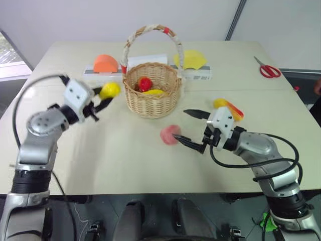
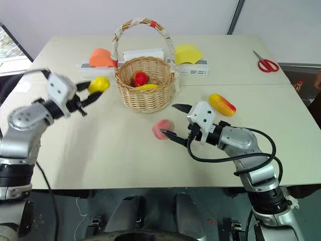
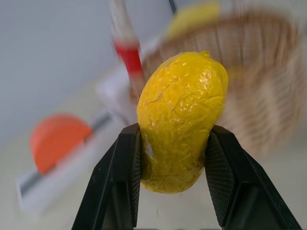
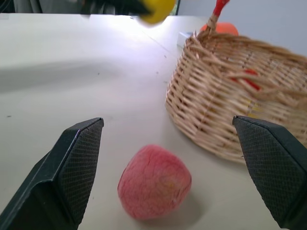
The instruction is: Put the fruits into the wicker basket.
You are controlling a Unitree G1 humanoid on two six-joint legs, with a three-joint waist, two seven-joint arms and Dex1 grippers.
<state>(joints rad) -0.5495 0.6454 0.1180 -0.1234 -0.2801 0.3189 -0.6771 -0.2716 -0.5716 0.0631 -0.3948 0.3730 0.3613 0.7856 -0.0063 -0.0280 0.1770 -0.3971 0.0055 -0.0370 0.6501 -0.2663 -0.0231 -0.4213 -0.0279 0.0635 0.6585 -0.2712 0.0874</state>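
Presently, three fruits lie outside the wicker basket (image 1: 152,95). One yellow lemon (image 1: 110,90) is clamped between the left gripper (image 1: 103,102) fingers, raised just beside the basket's rim. One pink peach (image 1: 170,134) rests on the table (image 1: 115,160) ahead of and below the spread fingers of the right gripper (image 1: 192,128), untouched. One yellow-and-red mango (image 2: 222,104) lies near the right arm. Inside the basket: one red piece, one yellow piece.

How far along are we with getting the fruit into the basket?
Partly done. The basket already holds a red piece and a yellow piece. In hand: the left gripper is shut on the lemon, raised beside the basket. Left: the peach, on the table ahead of and below the open right gripper's fingers, and the mango.
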